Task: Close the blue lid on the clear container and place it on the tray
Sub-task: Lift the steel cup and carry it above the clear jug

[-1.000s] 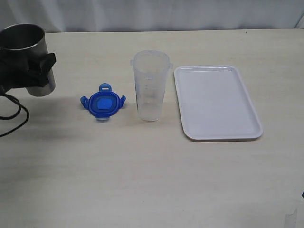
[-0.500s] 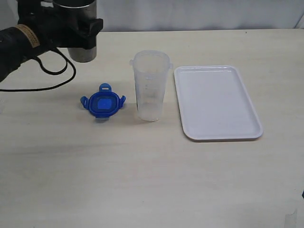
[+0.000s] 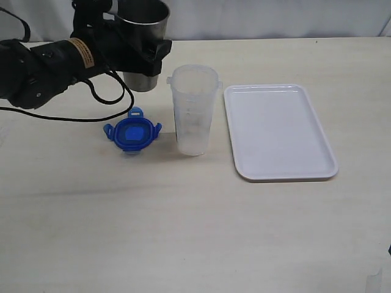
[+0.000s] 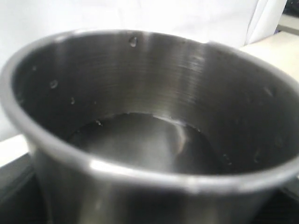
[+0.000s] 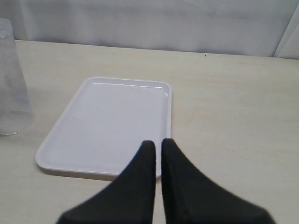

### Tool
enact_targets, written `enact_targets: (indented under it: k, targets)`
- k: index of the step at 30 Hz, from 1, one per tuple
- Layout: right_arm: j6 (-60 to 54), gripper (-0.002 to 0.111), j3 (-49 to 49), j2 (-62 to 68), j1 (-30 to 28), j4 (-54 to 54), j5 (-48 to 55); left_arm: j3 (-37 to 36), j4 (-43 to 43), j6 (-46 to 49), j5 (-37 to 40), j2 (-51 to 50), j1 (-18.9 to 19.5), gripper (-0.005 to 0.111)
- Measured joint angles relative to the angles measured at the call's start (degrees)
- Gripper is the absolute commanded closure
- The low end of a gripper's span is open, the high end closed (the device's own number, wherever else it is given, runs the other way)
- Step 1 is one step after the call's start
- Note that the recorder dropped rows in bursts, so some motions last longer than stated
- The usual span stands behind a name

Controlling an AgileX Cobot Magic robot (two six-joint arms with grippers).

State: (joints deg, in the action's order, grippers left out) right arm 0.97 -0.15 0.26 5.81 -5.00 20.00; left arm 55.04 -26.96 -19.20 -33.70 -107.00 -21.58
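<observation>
**Progress.** No part of the task is being shown as complete. The blue lid [image 3: 132, 133] is being left off the clear container [image 3: 194, 110], lying on the table [image 3: 195, 232] just to the container's left and apart from it. The tray [image 3: 280, 131] is lying bare to the container's right, with a narrow gap between them. Closing and placing are both judged outstanding.

**Grippers.** A metal cup [image 3: 142, 24] is being grasped by the left gripper [image 3: 142, 56], its jaws clamped around the cup's wall, and is being held above the table at the far left of the container's rim. What looks like clear liquid is being carried in the cup. The right gripper [image 5: 156, 158] is being kept clenched with nothing between its tips, at the near side of the tray.

**Orientation.** The container is standing upright, its long axis vertical, its open mouth facing up and its narrower base on the table. Whether anything is inside cannot be told. The lid is lying flat with its flaps spread outward. The tray's long axis is running near to far.
</observation>
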Motion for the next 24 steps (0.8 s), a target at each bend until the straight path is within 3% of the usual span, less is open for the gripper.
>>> enact_targets:
  k: [6,17,24]
  targets:
    - [0.0,0.104,0.0,0.0,0.0,0.0,0.0,0.0,0.0,0.0,-1.5,-1.8,0.0,0.107]
    - [0.0,0.104,0.0,0.0,0.0,0.0,0.0,0.0,-6.8,0.0,-11.9,-1.8,0.0,0.107]
    - [0.0,0.104,0.0,0.0,0.0,0.0,0.0,0.0,-9.5,3.1,-12.2,-1.8,0.0,0.107]
